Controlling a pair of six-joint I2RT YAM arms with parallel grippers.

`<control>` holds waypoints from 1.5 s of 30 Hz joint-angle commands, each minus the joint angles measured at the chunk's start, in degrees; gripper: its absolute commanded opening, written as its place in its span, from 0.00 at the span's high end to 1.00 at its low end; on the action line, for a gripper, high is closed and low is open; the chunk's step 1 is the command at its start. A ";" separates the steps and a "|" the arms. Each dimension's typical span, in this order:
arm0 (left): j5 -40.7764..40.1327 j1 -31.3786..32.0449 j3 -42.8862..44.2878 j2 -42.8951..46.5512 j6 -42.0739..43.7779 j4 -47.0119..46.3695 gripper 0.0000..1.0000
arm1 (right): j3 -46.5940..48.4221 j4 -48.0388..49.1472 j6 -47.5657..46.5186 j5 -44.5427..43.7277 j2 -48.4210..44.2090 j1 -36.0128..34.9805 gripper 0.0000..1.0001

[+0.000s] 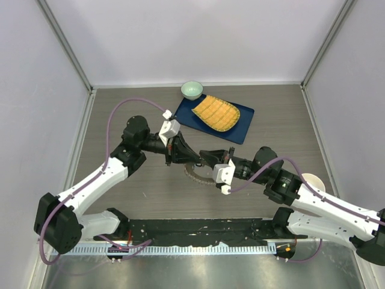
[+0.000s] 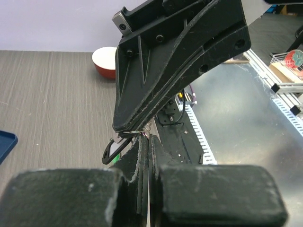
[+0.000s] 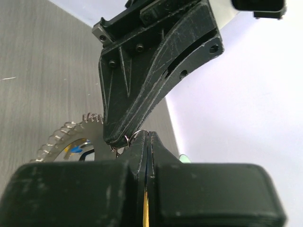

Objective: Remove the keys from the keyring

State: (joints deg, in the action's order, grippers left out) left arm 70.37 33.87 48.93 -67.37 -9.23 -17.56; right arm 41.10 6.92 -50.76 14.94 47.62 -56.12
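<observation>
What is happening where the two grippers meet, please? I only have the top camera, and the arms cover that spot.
Observer: On the right wrist camera, a thin wire loop sits right where the tips of the left gripper and the right gripper come together.
Operator: Thank you. Are both grippers closed?
Observer: Yes, each wrist camera shows its own gripper shut tight. I cannot tell whether either one actually pinches the loop.
Operator: The bowl beside the right arm looks plain white to me.
Observer: On the left wrist camera that bowl is red outside and white inside.
</observation>
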 commanded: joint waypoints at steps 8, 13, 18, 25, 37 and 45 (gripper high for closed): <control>0.47 2.08 -1.20 3.56 -13.00 -11.00 1.00 | -0.40 26.73 -0.92 -3.34 3.01 0.75 0.99; 1.53 2.43 -3.65 4.79 -16.60 -15.82 1.00 | 2.31 23.69 -4.60 -1.50 4.76 1.19 0.99; 1.79 3.22 -4.45 4.27 -20.46 -21.28 1.00 | 9.25 11.23 -12.32 1.41 6.96 1.36 0.99; 1.53 3.22 -1.91 4.09 -21.08 -17.25 1.00 | 16.55 -4.18 -19.80 -0.35 7.93 1.36 0.99; -5.76 3.22 2.30 12.97 -17.42 -1.29 1.00 | 21.47 -11.04 -22.19 4.30 6.70 1.27 0.99; -9.29 3.22 8.73 12.00 -5.89 23.18 1.00 | 22.97 -15.00 -20.35 6.15 6.70 1.10 0.99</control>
State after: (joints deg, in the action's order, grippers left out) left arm 56.75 35.55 54.96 -55.68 -19.22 -6.24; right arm 61.30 -10.55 -70.41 24.38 54.04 -55.83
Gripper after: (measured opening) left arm 0.008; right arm 0.010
